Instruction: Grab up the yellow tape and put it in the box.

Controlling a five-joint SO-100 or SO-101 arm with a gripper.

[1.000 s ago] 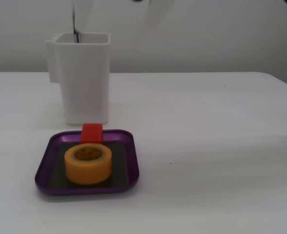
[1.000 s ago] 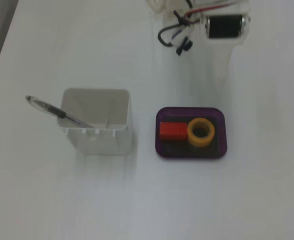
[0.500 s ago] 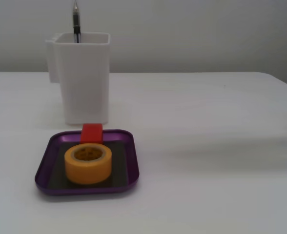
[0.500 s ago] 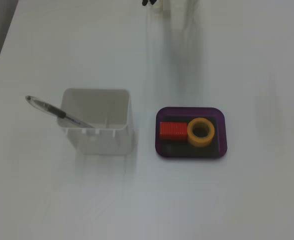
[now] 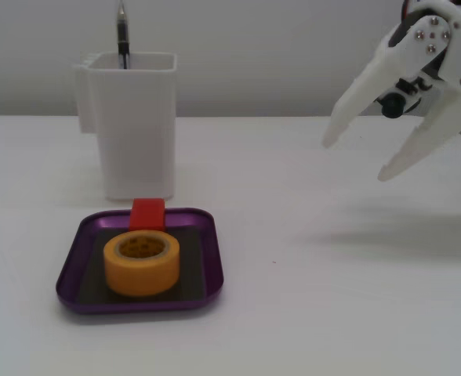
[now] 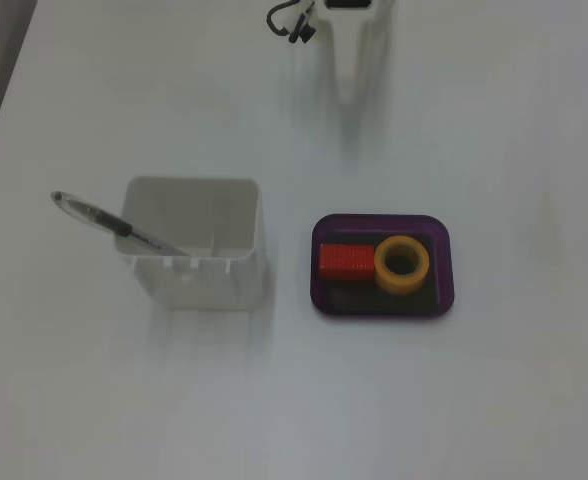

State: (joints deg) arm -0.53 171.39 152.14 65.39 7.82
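Since half a second ago the gripper (image 5: 354, 159) has come into a fixed view from the right edge, where none of it showed before; tape, tray and holder lie as they did. White fingers (image 5: 356, 92) partly open, holding nothing, tips pointing down and left above the bare table (image 5: 332, 313), well apart from the tray. In another fixed view only a white finger (image 6: 357, 45) shows, at the top edge of the table.

Yellow tape (image 5: 141, 262) lies flat, hole up, inside the box (image 5: 212, 276), on its dark floor, toward the front edge in this view. Red block (image 5: 147, 215) stands at the tray's back rim, just behind the tape. From above, tape (image 6: 402, 264) sits right of the block (image 6: 346, 261), the two touching or nearly so; both inside the purple rim (image 6: 319, 303).

White pen holder (image 5: 132, 121) stands just behind the tray, toward the table's far edge. Pen (image 5: 122, 34) leans in it, tip up.
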